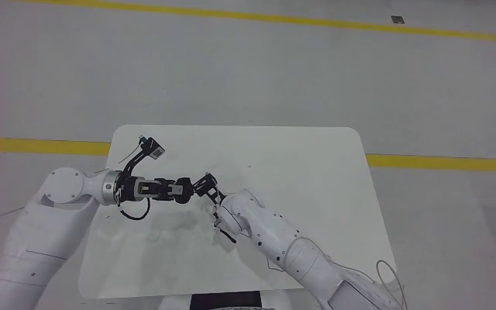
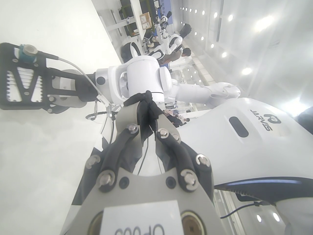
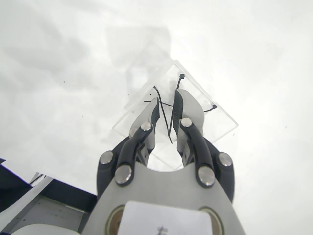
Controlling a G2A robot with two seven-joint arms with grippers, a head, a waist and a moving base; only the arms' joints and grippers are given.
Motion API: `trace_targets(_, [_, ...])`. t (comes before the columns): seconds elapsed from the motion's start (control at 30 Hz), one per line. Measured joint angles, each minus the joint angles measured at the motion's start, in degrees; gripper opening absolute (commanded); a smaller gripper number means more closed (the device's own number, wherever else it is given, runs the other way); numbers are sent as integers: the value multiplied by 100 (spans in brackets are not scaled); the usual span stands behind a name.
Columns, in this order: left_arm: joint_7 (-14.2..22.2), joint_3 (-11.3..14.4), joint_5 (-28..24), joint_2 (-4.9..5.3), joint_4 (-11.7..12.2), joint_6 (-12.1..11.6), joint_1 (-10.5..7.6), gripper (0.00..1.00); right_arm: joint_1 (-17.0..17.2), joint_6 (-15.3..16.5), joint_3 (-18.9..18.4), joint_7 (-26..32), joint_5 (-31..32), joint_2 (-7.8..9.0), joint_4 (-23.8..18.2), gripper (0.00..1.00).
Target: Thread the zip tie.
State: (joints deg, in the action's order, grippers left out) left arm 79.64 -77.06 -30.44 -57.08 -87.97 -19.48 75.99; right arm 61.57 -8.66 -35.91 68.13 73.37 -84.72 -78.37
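Thin black zip tie (image 3: 164, 121) loose on a clear plate (image 3: 217, 125), left of centre on the table (image 1: 310, 163), between the parted fingers of the right gripper (image 3: 166, 96). Left gripper (image 2: 146, 102) pinched shut, contents unclear. Probably light, springy, slick; best pinched mid-strap.

The tabletop (image 1: 325, 170) offers wide free surface on the robot's right side. Near the middle, the left arm (image 1: 147, 188) and the right arm (image 1: 263, 229) meet closely and block the way. Under the parted right pincer (image 3: 166, 99) lie a clear plate (image 3: 220, 121) and loose zip ties (image 3: 180, 80).
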Motion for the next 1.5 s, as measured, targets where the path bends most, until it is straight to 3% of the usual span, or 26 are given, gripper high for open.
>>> trace_targets(0.1, [0,0,0,0,0,0,0,0,5,69,16,28,55,-15,17,27])
trace_targets(0.23, [0,0,0,0,0,0,0,0,10,140,39,53,123,-43,77,27])
trace_targets(0.33, [0,0,0,0,0,0,0,0,-2,153,40,52,132,-69,140,24])
trace_targets(0.6, [0,0,0,0,0,0,0,0,-40,113,33,62,201,-137,235,0])
trace_targets(0.87, [0,0,0,0,0,0,0,0,-5,98,-80,56,272,-161,185,0])
trace_targets(1.2, [0,0,0,0,0,0,0,0,432,207,-518,30,415,-16,-572,0])
trace_targets(1.5, [0,0,0,0,0,0,0,0,1314,571,-1401,-580,17,242,-1680,0])
